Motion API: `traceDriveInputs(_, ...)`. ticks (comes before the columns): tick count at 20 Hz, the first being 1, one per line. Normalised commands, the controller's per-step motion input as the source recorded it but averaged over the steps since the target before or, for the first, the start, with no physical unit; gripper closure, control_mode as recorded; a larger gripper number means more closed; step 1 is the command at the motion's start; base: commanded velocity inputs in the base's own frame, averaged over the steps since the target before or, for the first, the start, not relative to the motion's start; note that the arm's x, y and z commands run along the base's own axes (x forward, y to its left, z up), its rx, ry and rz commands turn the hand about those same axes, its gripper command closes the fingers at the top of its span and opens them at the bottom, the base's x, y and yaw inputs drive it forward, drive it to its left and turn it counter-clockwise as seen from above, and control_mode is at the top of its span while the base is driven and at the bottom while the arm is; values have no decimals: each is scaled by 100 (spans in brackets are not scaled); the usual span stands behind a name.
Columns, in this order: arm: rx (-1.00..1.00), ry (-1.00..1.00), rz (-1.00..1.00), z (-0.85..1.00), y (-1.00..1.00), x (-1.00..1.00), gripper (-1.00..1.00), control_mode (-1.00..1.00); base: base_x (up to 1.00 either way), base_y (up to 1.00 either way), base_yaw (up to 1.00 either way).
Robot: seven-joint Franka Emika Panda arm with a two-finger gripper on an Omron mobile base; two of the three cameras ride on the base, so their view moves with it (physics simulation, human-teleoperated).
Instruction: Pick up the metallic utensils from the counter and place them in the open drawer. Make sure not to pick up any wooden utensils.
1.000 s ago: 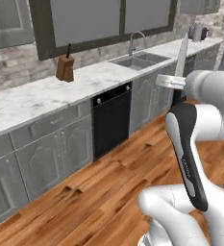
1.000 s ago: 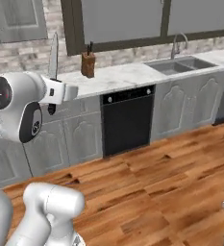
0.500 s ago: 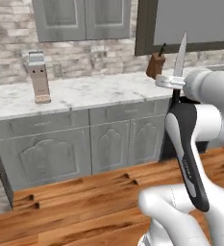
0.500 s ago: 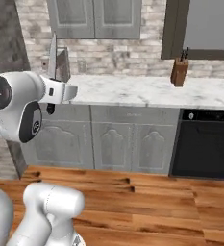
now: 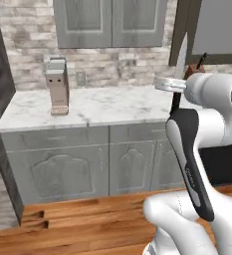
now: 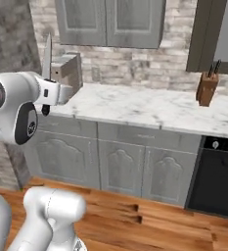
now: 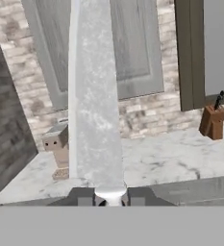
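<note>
Hand (image 7: pixel 111 196) is clamped on the knife (image 7: pixel 95 96), blade pointing straight up, raised above the surface (image 6: pixel 149 105). Looks like the carry step; next job is finding that open drawer.

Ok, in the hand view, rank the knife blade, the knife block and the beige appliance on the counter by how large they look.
1. knife, by far the largest, though it is held right at the camera by the gripper, so nearness inflates it.
2 and 3. beige appliance and knife block look about alike; not ranked.
</note>
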Motion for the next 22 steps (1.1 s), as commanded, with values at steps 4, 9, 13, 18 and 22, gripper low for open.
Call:
traceDriveInputs(4,0,0,0,0,0,0,100,100,62,-96,-3)
traceDriveInputs(9,0,0,0,0,0,0,100,100,44,-100,-45)
traceDriveInputs(13,0,0,0,0,0,0,100,100,18,-58,-80)
traceDriveInputs(18,0,0,0,0,0,0,100,100,33,-35,-78)
traceDriveInputs(22,0,0,0,0,0,0,100,100,70,-14,-67)
